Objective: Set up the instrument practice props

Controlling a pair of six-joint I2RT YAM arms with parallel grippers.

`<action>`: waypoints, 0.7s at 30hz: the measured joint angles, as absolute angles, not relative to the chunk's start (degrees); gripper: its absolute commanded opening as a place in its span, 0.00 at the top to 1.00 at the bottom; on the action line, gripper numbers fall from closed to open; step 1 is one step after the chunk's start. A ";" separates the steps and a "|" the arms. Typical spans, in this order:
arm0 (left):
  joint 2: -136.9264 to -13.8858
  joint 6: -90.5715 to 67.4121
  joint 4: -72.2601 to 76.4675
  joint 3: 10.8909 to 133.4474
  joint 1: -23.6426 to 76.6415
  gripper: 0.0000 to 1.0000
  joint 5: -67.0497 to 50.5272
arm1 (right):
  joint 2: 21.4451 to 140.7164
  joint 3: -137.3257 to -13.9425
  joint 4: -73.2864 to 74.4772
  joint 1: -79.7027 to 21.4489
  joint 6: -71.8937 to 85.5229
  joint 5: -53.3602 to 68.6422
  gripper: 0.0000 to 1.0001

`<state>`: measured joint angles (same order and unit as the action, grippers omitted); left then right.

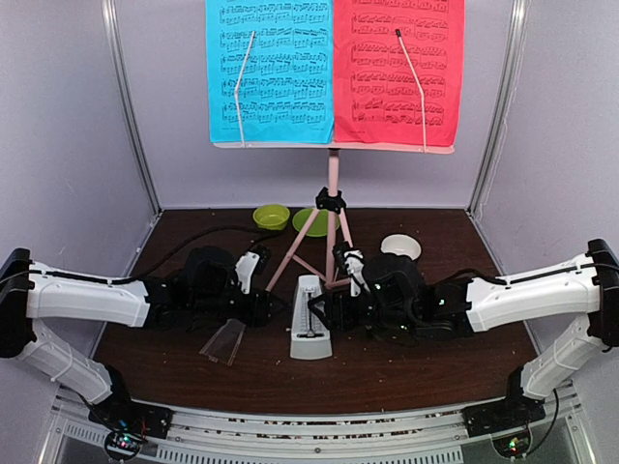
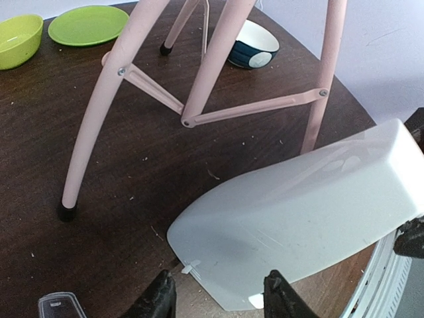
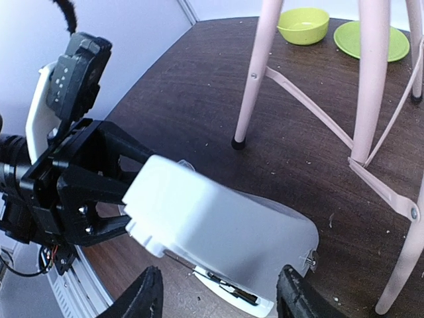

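Observation:
The pale pink music stand [image 1: 333, 184] stands at the back of the table, with the blue sheet [image 1: 271, 68] and the red sheet [image 1: 397, 68] side by side on its desk. In front of its legs [image 2: 212, 66] sits the white metronome [image 1: 309, 329], uncovered, with its clear cover [image 1: 223, 340] lying on the table to the left. My left gripper [image 2: 218, 301] is open just short of the metronome's side. My right gripper [image 3: 222, 298] is open on the other side, its fingers [image 3: 142, 295] standing wide to either side of the metronome body [image 3: 218, 232].
A lime green bowl [image 1: 271, 216] and plate [image 1: 304, 224] lie behind the stand's legs. A small white bowl with a dark base [image 2: 252, 45] sits at the back right. The stand's three legs [image 3: 371, 79] and their braces spread close behind the metronome.

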<state>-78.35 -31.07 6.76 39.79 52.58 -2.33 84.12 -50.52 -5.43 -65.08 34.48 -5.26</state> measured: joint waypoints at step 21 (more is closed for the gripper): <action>-79.55 -29.82 6.59 39.79 52.05 0.53 -2.90 | 87.55 -52.38 -7.09 -65.30 35.73 -8.36 0.44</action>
<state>-79.55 -29.82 6.59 39.79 52.05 -2.90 87.55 -52.38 -7.09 -65.30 35.73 -8.36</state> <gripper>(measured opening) 0.473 0.609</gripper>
